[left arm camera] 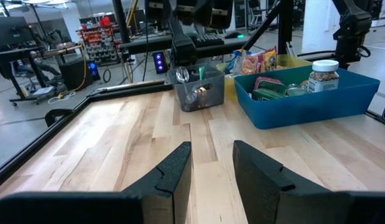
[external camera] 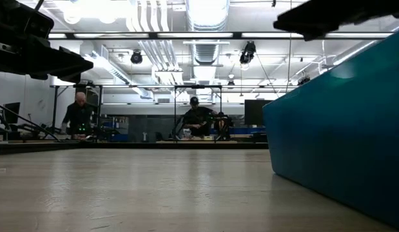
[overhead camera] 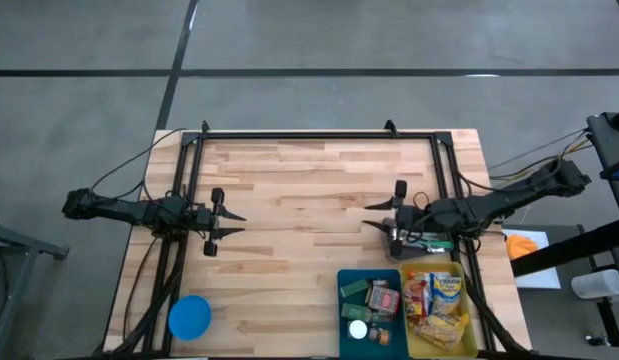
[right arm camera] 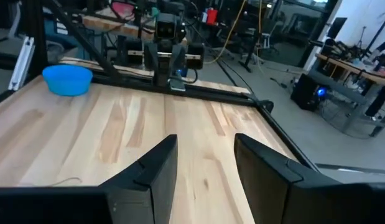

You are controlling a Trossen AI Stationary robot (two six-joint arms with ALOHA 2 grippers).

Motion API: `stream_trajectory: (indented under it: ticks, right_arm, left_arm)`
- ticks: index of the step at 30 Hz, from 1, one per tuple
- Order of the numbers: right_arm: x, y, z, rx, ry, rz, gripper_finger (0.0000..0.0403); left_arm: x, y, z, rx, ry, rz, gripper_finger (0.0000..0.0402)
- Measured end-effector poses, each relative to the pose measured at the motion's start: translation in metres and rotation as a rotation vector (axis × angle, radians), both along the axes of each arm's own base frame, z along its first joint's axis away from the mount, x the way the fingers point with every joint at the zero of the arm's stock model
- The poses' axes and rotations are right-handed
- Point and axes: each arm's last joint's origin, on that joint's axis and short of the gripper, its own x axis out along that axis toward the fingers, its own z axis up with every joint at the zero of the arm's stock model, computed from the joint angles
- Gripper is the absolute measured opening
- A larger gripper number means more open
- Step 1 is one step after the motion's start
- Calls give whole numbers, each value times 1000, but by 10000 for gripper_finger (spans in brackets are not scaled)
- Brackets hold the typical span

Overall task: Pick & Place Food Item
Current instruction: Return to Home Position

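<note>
Your left claw (left arm camera: 212,149) and right claw (right arm camera: 204,142) hover spread and empty over the table (overhead camera: 309,180), facing each other. The grey bin (left arm camera: 198,96) of spoons (left arm camera: 183,76) sits just behind the right claw, beneath its wrist. Food packets (overhead camera: 444,290) lie in the blue bin (overhead camera: 340,290) and yellow bin (overhead camera: 439,351) near it. If that arm dips while folding home, it could clip the grey bin and tip it.

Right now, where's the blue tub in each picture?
High view: blue tub, bottom, right of centre.
Low view: tub filling the right side.
Left wrist view: tub at upper right.
Right wrist view: not in it.
Landmark: yellow tub beside it, high and left wrist views.
</note>
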Motion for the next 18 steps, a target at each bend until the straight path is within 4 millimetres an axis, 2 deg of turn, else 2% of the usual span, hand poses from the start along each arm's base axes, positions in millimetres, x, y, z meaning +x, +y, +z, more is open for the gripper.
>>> stream_trajectory:
  ticks: [5,14,18]
  right_arm:
    - [-19,-5,-14,26,-27,5,157]
    - [-60,-18,-54,69,-186,-3,157]
    - [-74,-23,-65,80,-231,-35,157]
  left_arm:
    - [0,0,0,0,0,0,119]
    - [0,0,0,-1,0,0,119]
    - [0,0,0,-1,0,0,119]
